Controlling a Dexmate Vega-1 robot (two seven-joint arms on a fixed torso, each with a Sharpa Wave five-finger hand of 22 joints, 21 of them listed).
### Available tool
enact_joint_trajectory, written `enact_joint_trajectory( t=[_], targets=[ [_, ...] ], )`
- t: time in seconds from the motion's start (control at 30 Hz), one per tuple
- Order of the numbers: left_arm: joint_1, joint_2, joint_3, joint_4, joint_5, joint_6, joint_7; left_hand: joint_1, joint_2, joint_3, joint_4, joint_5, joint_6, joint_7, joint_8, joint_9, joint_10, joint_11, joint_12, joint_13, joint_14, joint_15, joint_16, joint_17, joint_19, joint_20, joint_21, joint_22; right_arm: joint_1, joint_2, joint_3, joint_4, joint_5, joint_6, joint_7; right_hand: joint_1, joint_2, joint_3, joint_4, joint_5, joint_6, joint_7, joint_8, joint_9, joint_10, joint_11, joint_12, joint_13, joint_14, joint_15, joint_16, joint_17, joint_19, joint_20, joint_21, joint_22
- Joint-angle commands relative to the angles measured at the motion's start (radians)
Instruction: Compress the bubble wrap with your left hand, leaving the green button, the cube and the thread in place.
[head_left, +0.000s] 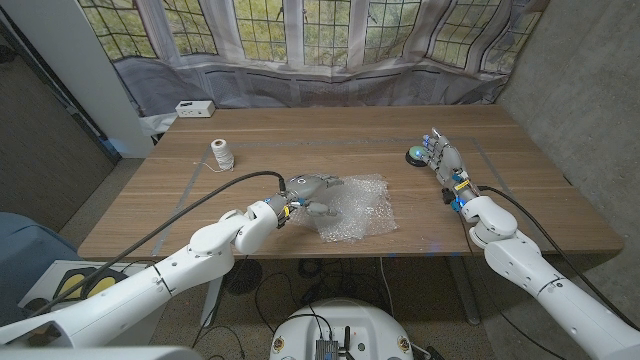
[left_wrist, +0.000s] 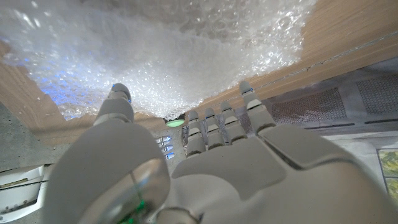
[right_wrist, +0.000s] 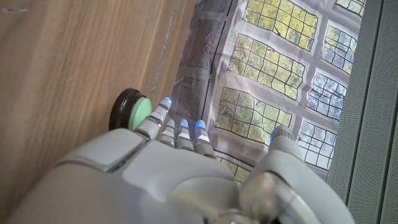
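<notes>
While left hand (head_left: 312, 190) spreads fingers over bubble wrap (head_left: 358, 210) near front table edge (head_left: 300, 255), right hand (head_left: 445, 160) unclenched beside green button (head_left: 414, 154)

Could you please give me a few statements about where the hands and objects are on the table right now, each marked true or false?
1. The left hand is at the bubble wrap. True.
2. The thread lies on the bubble wrap. False: it stands apart, towards the robot's left.
3. The right hand holds the green button. False: the hand stands beside the button, holding nothing.
4. The green button sits on a black base. True.
5. The bubble wrap lies at the table's far edge. False: it is near the front edge.
</notes>
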Motion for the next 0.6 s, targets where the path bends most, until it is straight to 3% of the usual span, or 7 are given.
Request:
enact_joint_trajectory(
  t=[0.03,0.53,0.6],
  targets=[
    [-0.029,-0.023,0.045,0.046,0.018,0.019,-0.031,0.008,0.000,0.005,0.002,-0.001,-0.010,-0.002,-0.005,0.005,-0.010,0.002,-0.003,0.005,-0.011,0.000,-0.001,0.002,-0.012,0.000,-0.009,-0.001,-0.013,-0.002,0.002,-0.010,-0.001,-0.001,-0.008,0.003,0.001,-0.005,0.004,0.001,0.011,-0.002,0.002,0.003,0.005,0.002,-0.004,0.002,0.008,0.005,-0.003,0.004,0.005,0.007,-0.001,0.003],
    [-0.036,-0.011,0.067,0.018,0.051,0.078,-0.099,0.020,-0.004,0.006,0.001,0.000,-0.037,-0.020,-0.010,0.005,-0.058,0.005,-0.017,0.006,-0.047,0.011,-0.006,0.002,-0.035,0.000,-0.024,-0.003,-0.024,0.000,0.001,-0.020,-0.008,0.005,-0.017,0.004,0.002,-0.005,0.004,0.001,0.013,-0.002,0.003,0.003,0.009,-0.002,-0.004,0.002,0.008,0.007,-0.003,0.005,0.001,0.010,-0.002,0.003],
    [-0.035,-0.012,0.069,0.013,0.057,0.089,-0.108,0.032,-0.003,0.010,-0.001,0.000,-0.046,-0.026,-0.009,0.005,-0.087,0.009,-0.024,0.006,-0.084,0.020,-0.011,0.003,-0.048,0.001,-0.030,-0.004,-0.026,0.000,0.003,-0.025,-0.002,-0.001,-0.021,0.004,0.001,-0.005,0.004,0.001,0.012,-0.003,0.002,0.003,0.009,0.000,-0.004,0.002,0.009,0.008,-0.003,0.005,0.000,0.011,-0.002,0.004]
  ],
)
